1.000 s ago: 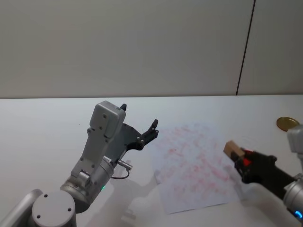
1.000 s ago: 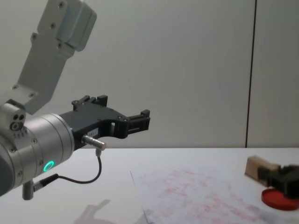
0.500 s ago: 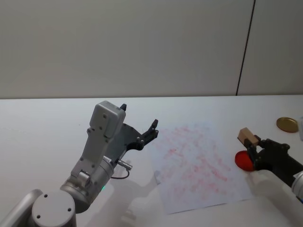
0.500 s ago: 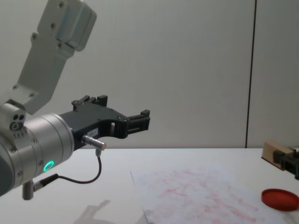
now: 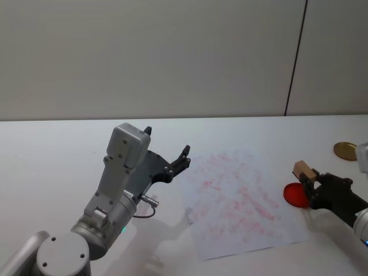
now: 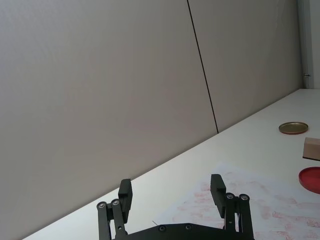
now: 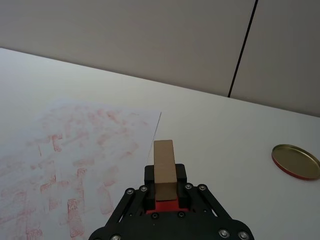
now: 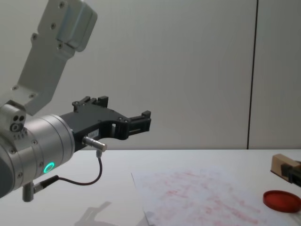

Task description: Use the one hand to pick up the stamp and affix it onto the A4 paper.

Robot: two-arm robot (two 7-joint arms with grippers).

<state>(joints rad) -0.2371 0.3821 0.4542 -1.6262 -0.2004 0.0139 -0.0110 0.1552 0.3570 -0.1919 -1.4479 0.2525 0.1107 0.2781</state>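
Shifted further off the smudged A4 paper (image 5: 238, 201): right pincer (image 5: 312, 185) clamping blocky wooden stamp (image 5: 304, 170), flat red disc (image 5: 295, 194) just beneath; left pincer (image 5: 177, 163) spread, raised.

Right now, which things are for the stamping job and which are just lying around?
For the job:
- stamp, held in the right hand
- A4 paper
- red ink pad

Just lying about:
- gold lid
- left hand, open, raised left of the paper

Light-tan stamp (image 5: 304, 170), white A4 paper (image 5: 238, 201) with pinkish-red smudges, red ink pad (image 5: 295, 194), gold lid (image 5: 345, 150).
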